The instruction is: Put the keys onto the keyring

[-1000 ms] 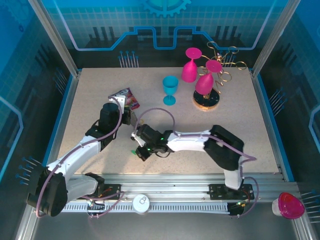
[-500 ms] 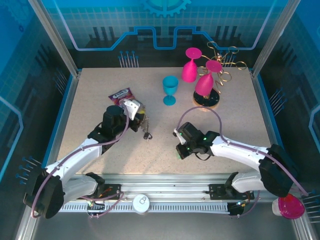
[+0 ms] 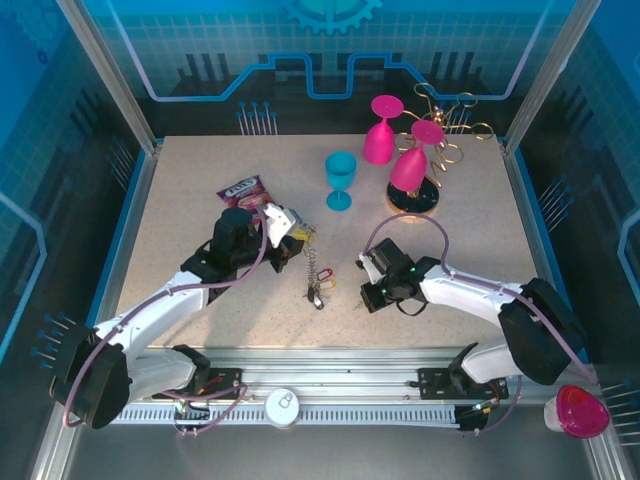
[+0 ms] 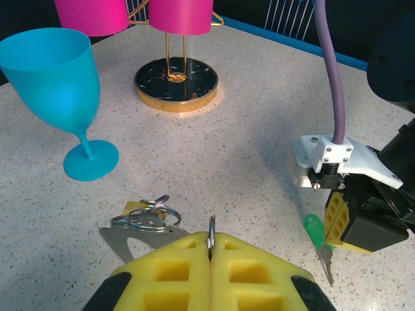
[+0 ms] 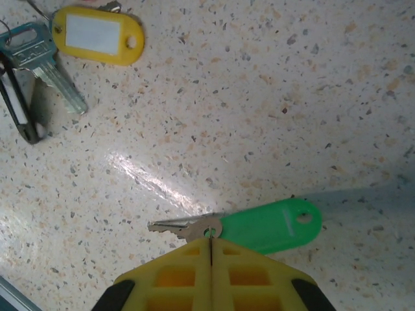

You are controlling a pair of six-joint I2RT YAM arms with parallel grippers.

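My left gripper (image 4: 211,249) is shut on the keyring (image 4: 211,232), a thin metal ring seen edge-on between the yellow pads. Just left of it hang smaller split rings (image 4: 150,216) with a yellow tag and a flat metal clip. From above, my left gripper (image 3: 296,238) is left of centre, with a bunch of keys (image 3: 318,282) trailing toward the front. My right gripper (image 5: 211,249) is shut on the small ring of a green-tagged key (image 5: 272,225), low over the table. A yellow-tagged key (image 5: 97,34) lies further off. My right gripper (image 3: 366,295) sits right of the bunch.
A blue goblet (image 3: 340,178) stands behind the grippers. Two pink goblets hang upside down on a gold wire rack (image 3: 413,197) at the back right. A shiny snack packet (image 3: 243,188) lies behind the left gripper. A pink cup (image 3: 578,410) sits off the table's front right corner.
My right gripper has pulled away from the left one to the right, carrying the green key. My left gripper has shifted right, and the key bunch now trails further right and forward.
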